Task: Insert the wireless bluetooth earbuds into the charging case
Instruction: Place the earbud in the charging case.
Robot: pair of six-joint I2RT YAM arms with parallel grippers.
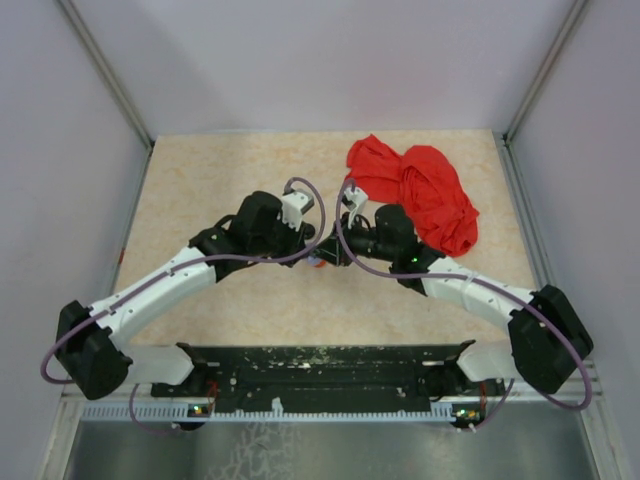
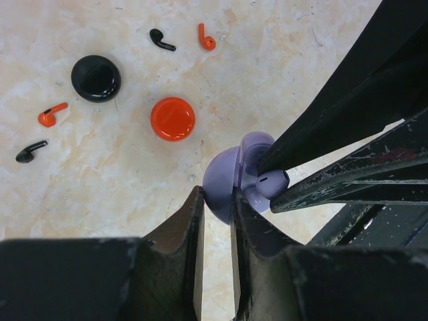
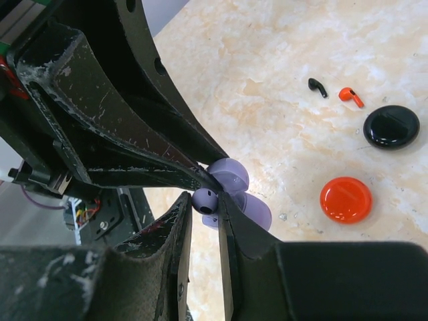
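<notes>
Both arms are meeting high over the middle of the table (image 1: pixel 220 180). The left gripper (image 2: pixel 217 200) is pinching the lavender case (image 2: pixel 221 177) by its edge, its jaws nearly together with only the thin shell between them. The case is looking hinged open, its two halves spread.

The right gripper (image 3: pixel 204 207) is squeezing a lavender earbud (image 3: pixel 204 199), jaws almost closed on it. It is holding the earbud right against the open case, and we cannot tell whether the earbud is seated.

The black charging case (image 2: pixel 95 78) is lying flat and closed on the table, well apart from both grippers. Beyond it we are noting a black earbud (image 2: pixel 160 40) with an orange earbud (image 2: pixel 206 38) near it. A second orange earbud (image 2: pixel 51 115) and a second black earbud (image 2: pixel 30 151) are lying on its other side, all loose on the surface.

A red disc (image 2: pixel 172 119) is sitting between the black charging case and the lavender case. A red cloth (image 1: pixel 425 200) is lying crumpled at the far right.
</notes>
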